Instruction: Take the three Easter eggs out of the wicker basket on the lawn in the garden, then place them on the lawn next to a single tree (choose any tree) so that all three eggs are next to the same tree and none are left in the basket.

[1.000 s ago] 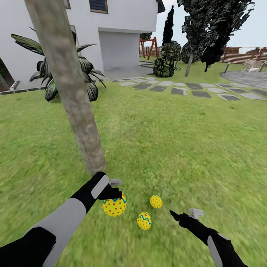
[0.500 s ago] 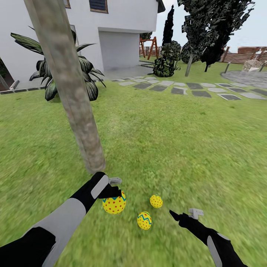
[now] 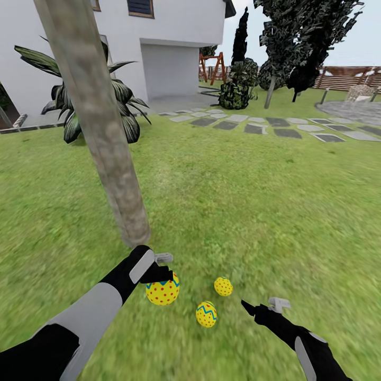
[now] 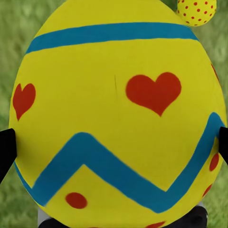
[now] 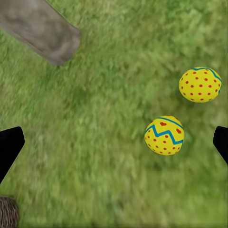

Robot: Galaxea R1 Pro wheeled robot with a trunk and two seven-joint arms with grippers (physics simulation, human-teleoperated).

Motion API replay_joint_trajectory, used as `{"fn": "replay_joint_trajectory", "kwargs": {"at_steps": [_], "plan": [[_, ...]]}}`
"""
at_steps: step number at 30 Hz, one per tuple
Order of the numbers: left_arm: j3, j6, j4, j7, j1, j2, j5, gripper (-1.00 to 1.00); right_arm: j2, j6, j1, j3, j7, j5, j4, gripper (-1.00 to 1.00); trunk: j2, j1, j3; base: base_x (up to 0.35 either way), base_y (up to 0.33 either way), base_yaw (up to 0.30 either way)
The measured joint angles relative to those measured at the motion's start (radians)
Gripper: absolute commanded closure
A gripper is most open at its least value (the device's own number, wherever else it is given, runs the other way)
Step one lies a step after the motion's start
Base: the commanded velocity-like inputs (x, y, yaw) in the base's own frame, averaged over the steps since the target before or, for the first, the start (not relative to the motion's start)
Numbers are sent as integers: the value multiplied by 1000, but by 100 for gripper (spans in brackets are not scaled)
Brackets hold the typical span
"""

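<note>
Head view: our left gripper point(image 3: 161, 276) pinches the third egg point(image 3: 163, 291) well above the lawn point(image 3: 238, 201), trunk point(image 3: 106, 143) at 11 o'clock. Right gripper point(image 3: 259, 312) is spread, empty.

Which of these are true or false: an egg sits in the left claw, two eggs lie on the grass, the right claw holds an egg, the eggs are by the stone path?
1. The left claw grips an egg. True.
2. Two eggs lie on the lawn. True.
3. The right claw holds an egg. False: it is open, holding nothing.
4. The eggs lie by the stone path. False: they lie near the tree trunk.
</note>
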Motion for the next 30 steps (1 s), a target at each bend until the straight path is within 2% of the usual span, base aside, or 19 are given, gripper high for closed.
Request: {"fn": "replay_joint_trajectory", "kwargs": {"at_steps": [13,30], "plan": [[10,14,0,29,0,0,5,100,0,0,0,2,0,3,0,-100,-91,50,-41,0,0,0],[9,20,23,31,0,-3,8,100,2,-1,0,2,-9,5,2,-100,-210,115,-94,0,0,0]]}}
